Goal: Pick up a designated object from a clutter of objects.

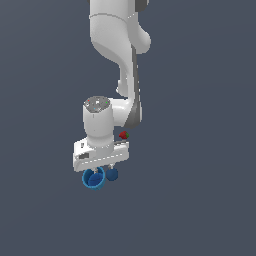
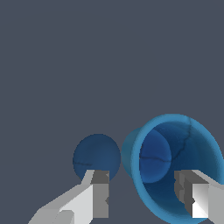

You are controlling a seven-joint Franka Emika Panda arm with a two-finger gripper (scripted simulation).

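- Three small things are seen in the exterior view under the arm: the blue cup (image 1: 93, 178), the dark blue ball (image 1: 112, 174) just beside it, and a tiny red strawberry (image 1: 123, 135) near the wrist; no orange cup is seen in either view.
- Nothing is judged to have been lifted yet: the blue cup is seen lying tipped on its side on the grey floor (image 1: 200, 200), mouth turned towards the wrist camera.
- The claw (image 2: 144, 192) is seen spread apart and empty, with one finger (image 2: 99, 192) in front of the ball (image 2: 96, 157) and the other over the cup's mouth (image 2: 175, 166), so that the near wall of the cup is straddled.
- What is left, it is judged, is a final descent, a closing on that wall, and the lift.
- The inside of the cup is shown clearly in the wrist view, and nothing is held in it; only its darker blue bottom is seen.
- The ball is seen just beside the cup's outer wall; whether they touch cannot be told.
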